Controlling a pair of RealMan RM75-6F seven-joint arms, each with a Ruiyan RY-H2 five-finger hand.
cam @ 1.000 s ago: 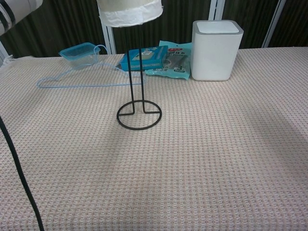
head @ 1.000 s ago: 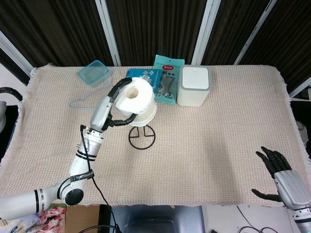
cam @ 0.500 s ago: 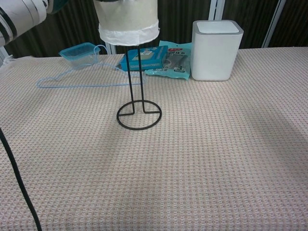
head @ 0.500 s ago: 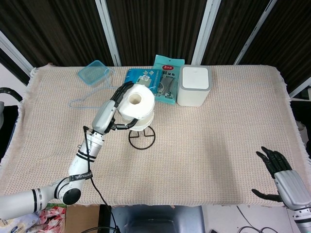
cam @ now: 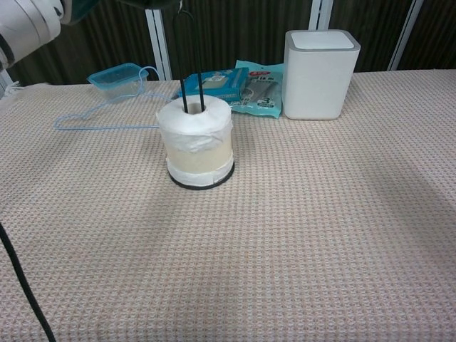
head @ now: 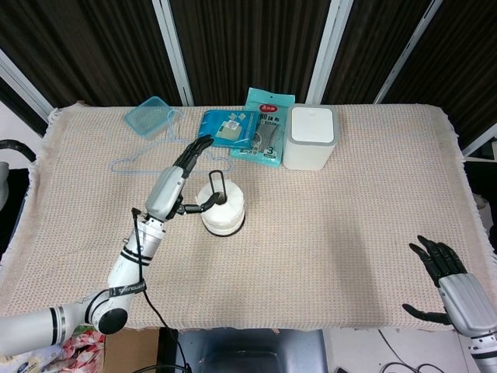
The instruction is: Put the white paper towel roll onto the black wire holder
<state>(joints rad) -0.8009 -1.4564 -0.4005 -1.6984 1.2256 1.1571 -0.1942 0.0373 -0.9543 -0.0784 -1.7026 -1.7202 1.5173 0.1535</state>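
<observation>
The white paper towel roll [head: 220, 209] is sitting all the way down on the black wire holder [cam: 189, 63], wire post poking up through the core and the base ring peeking out underneath, near the middle of the woven beige bench [head: 349, 233]. I'd guess that roll is super light and squishy, so it dents if squeezed hard; wrapping around the sides is the way to grab it, since the paper isn't slippery. The left hand [head: 185, 177] is just beside the roll, fingers spread and holding nothing as far as I can see. The right hand [head: 441, 268] is well apart at the bench corner, fingers apart, empty. The head view shows both hands; the chest view shows only part of the left arm and hand, but it does show the roll sitting level on the base ring.
</observation>
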